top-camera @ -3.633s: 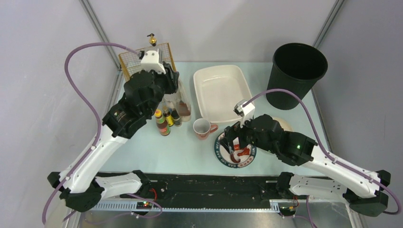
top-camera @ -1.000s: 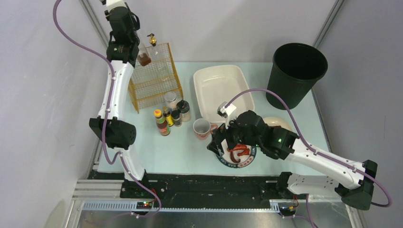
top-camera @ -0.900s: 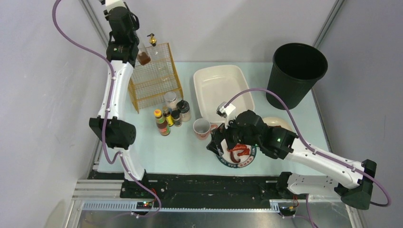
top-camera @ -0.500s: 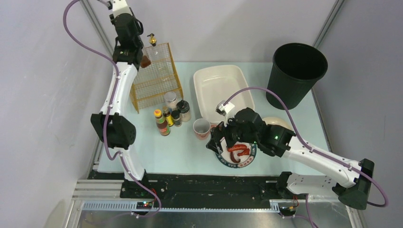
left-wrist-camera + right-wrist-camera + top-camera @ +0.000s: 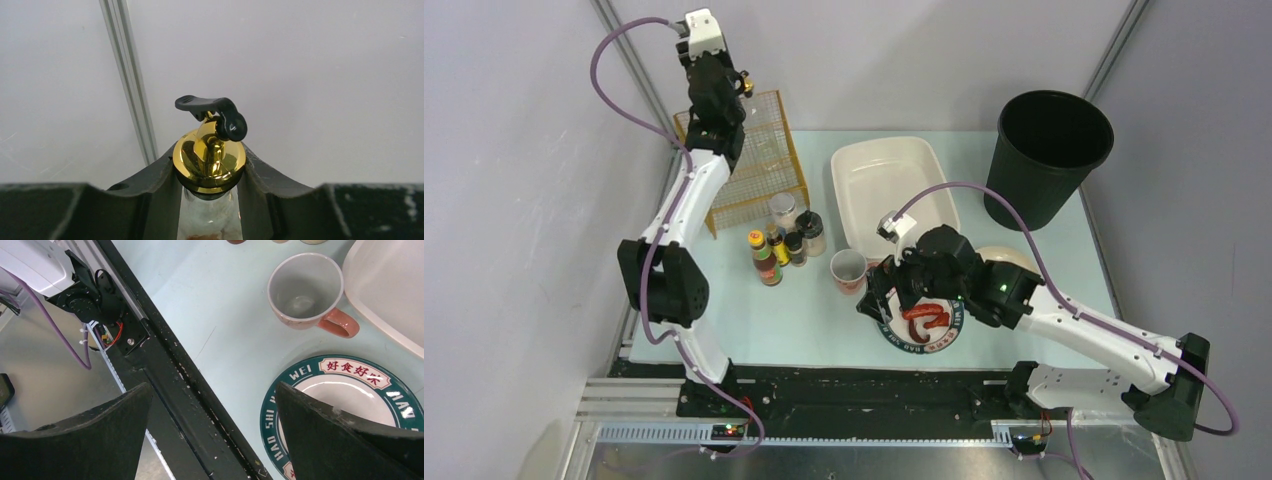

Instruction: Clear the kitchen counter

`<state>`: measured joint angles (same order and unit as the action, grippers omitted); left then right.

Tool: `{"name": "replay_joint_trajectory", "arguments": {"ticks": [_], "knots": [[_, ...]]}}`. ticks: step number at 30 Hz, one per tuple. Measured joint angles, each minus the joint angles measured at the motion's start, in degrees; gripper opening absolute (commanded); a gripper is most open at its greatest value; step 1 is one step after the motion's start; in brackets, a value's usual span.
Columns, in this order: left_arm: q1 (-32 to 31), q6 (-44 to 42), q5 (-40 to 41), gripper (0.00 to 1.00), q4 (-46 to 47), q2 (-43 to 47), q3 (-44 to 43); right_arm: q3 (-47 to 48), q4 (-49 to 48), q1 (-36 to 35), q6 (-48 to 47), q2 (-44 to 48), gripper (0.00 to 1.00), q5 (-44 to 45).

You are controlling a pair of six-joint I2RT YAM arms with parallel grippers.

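Showing the kitchen counter (image 5: 809, 325), a pale mint-blue, matte rectangular tabletop framed by grey aluminium rails, lying ahead of both arm bases. At its far left corner stands a yellow wire basket (image 5: 759, 175). High above that corner, the left gripper (image 5: 209, 167) has its fingers drawn narrow, clamped on the neck of an upright clear glass bottle (image 5: 207, 150) with a gold cap and black pourer. Towards the near edge, the right gripper (image 5: 214, 390) hovers with jaws spread wide, holding nothing, over the left rim of a round white plate (image 5: 360, 371) with a dark green lettered border. A cream ceramic mug (image 5: 305, 292) with a pink handle stands upright just beside the plate, on its far side. Small sauce bottles and jars (image 5: 782, 240) cluster left of the mug. A white rectangular basin (image 5: 854, 160) sits at the far edge, and a black round bin (image 5: 1054, 150) at the far right corner.
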<state>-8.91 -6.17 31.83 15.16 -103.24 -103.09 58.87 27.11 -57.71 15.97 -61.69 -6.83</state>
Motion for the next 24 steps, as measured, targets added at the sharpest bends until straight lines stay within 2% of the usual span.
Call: {"name": "replay_joint_trajectory", "arguments": {"ticks": [14,24], "knots": [[-2.6,-7.3,1.4,0.00,22.5,3.5,14.5,0.0,0.0,0.5,0.1,-0.1,0.96,-0.9],[-3.7,-16.3,1.1,0.00,39.4,-0.1,17.6,0.0,-0.1,1.0,0.1,-0.9,0.96,-1.3]]}}
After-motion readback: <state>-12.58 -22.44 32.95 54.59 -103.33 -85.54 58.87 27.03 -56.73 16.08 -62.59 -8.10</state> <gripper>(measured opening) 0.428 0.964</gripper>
